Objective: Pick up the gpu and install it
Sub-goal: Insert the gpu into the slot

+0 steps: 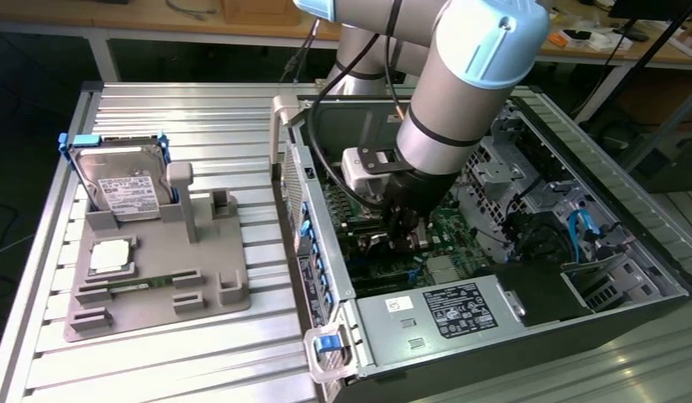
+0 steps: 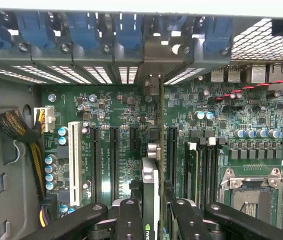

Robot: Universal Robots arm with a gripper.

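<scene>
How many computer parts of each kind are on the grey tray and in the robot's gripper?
Silver labelled hard drive: 1
Square silver processor chip: 1
Slim green memory stick: 1
Black flat gpu card, in the gripper: 1
Total: 4

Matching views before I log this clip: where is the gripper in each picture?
Exterior view: gripper low inside the computer case, over the motherboard.
Wrist view: its fingers nearest the camera, clamped on the edge-on gpu.
Shared landmark: the row of blue slot clips.
</scene>
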